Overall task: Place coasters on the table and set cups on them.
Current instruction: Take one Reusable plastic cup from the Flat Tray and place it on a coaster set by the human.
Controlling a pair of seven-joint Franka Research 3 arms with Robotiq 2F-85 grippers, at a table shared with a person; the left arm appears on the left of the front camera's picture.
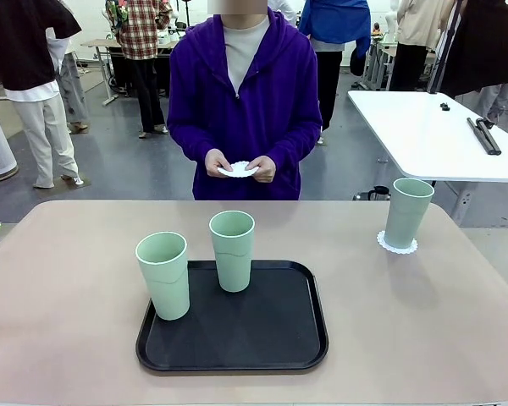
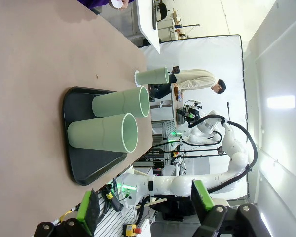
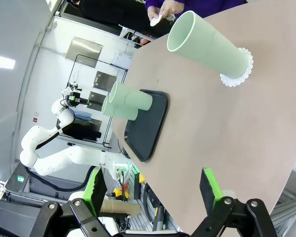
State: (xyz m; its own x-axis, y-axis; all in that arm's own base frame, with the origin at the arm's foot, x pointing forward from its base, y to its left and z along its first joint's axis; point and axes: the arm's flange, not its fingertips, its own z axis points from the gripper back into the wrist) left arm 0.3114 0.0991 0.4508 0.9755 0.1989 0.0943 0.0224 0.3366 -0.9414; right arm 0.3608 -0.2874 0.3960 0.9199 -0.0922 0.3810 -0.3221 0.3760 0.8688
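One pale mint cup (image 1: 406,211) upright on a white lacy coaster (image 1: 397,245), far right of the beige counter (image 1: 68,296), scalloped rim peeking out around the base. Two more of the same kind upright on a black tray (image 1: 279,338) at the near middle of the counter: left cup (image 1: 163,275) at the tray's left edge, middle cup (image 1: 233,250) close to its far rim. Near each other, not touching, both standing on the tray's dark floor.

Beyond the far edge, a person (image 1: 241,93) in a purple hooded top over a pale shirt, facing the counter. White scalloped paper (image 1: 238,169) pinched between both hands (image 1: 262,167) at waist height, clear of the counter (one disc or several, cannot tell).

Left pincer (image 2: 145,210): green pads spread wide apart, nothing between them. Looks across the counter from its left side at the tray and the two cups there, well apart from both.

Right pincer (image 3: 153,197): pads likewise wide apart, empty. Hangs above the right part of the counter, with the cup on its coaster farther ahead and the tray beyond that.

Farther back on the right, a white table (image 1: 432,127) with a few dark slim items lying on it; other people standing around the room behind.
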